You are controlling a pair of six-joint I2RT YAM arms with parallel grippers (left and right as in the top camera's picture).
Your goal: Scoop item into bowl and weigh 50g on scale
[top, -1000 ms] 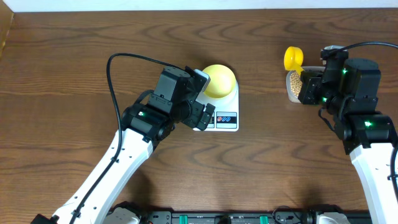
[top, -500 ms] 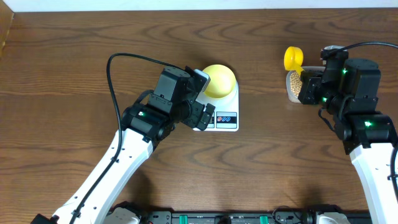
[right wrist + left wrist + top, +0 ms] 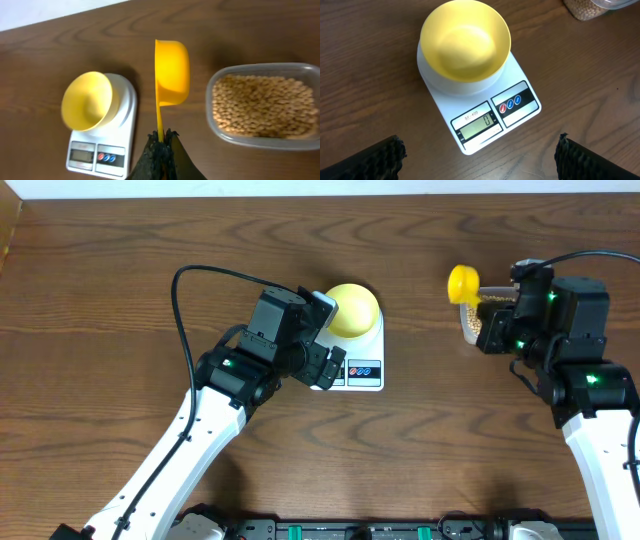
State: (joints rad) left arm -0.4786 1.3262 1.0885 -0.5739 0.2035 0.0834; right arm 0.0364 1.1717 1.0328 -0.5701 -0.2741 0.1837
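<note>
A pale yellow bowl stands empty on the round platform of the white scale. My left gripper hovers open just in front of the scale's display, holding nothing. The right gripper is shut on the thin handle of a yellow scoop. The scoop hangs over the table between the scale and the tub, turned on its side; no beans show in it. Tan beans, the item, fill a clear tub.
The clear rectangular tub sits right of the scale, partly under my right arm in the overhead view. Brown wooden table lies all around. A black cable loops over the left arm.
The right gripper has carried the scoop a little to the left, off the tub's edge toward the scale. The left arm has not moved.
</note>
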